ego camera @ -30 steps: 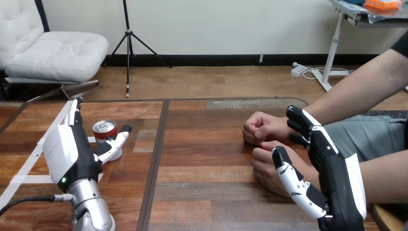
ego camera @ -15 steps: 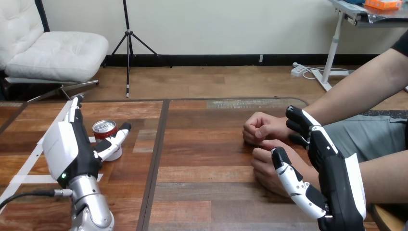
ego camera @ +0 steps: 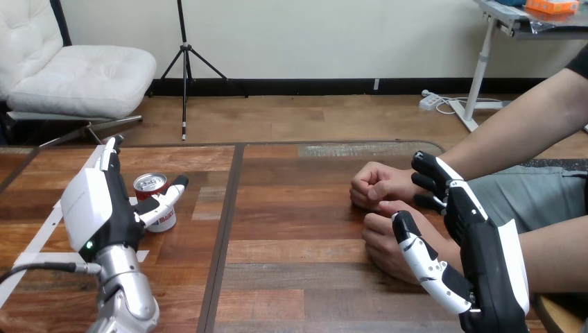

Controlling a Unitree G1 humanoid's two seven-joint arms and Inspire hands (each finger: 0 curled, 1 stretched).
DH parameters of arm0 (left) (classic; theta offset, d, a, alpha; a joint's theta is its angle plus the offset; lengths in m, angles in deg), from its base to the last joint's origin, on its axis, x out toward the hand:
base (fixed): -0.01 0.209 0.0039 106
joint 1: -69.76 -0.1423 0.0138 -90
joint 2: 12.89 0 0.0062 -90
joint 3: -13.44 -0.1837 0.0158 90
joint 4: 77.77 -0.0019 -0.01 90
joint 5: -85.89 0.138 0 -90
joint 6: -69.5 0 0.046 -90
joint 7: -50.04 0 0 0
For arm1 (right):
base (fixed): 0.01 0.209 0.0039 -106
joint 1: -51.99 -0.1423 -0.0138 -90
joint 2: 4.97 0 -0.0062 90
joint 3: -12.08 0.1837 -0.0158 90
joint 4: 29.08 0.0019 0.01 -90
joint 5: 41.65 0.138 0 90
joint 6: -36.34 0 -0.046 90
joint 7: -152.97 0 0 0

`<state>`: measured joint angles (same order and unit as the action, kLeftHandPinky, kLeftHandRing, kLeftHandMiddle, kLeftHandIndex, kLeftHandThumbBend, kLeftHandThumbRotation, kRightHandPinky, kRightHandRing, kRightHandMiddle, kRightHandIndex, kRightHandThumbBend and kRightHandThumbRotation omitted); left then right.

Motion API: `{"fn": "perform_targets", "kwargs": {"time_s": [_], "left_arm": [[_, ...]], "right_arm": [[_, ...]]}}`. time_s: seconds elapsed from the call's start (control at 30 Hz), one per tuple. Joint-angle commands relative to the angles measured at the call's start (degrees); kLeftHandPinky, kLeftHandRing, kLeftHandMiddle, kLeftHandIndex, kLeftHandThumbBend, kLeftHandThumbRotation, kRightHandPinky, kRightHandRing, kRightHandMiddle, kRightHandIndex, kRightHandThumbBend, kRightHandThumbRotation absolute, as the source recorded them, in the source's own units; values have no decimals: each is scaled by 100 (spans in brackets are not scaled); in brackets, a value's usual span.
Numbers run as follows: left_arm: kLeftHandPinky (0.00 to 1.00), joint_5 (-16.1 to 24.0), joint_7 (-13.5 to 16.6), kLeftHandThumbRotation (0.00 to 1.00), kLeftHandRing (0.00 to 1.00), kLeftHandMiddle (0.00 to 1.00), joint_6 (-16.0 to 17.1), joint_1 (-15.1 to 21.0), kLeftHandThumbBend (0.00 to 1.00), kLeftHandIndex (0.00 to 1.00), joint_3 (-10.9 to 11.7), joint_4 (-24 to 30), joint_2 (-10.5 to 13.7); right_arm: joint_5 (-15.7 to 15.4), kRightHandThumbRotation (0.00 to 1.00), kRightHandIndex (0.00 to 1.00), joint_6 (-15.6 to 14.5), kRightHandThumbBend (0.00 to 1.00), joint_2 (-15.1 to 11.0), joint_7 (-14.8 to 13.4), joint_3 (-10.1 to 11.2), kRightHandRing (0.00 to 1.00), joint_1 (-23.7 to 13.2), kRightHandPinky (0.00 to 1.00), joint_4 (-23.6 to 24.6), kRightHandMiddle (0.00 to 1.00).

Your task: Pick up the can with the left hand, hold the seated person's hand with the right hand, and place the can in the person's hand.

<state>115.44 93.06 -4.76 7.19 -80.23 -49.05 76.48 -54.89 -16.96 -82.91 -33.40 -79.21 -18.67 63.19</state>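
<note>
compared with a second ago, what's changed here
The left robot hand swung its wrist slightly leftward, baring more of the can behind its thumb; no grip yet. The can, the right robot hand and the person's hands stayed put.

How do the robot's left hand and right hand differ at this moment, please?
The left hand stands open at the can, thumb across its front; the right hand reaches over the person's nearer hand, hold unclear. The left hand shows its white back, the right hand mostly black. Both point forward.
</note>
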Motion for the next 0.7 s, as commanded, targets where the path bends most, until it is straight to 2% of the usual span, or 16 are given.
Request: {"fn": "perform_targets", "kwargs": {"time_s": [0.0, 0.67], "left_arm": [[72, -14, -86, 43, 81, 86, -109, 496, 83, 88, -117, 76, 151], [70, -25, -413, 44, 79, 85, -333, 743, 84, 87, -180, -78, 180]], "right_arm": [[79, 46, 86, 44, 49, 2, 9, 30, 86, -378, 79, 224, 87], [78, 45, 86, 7, 48, -17, 10, 27, 86, -379, 79, 252, 87]]}}
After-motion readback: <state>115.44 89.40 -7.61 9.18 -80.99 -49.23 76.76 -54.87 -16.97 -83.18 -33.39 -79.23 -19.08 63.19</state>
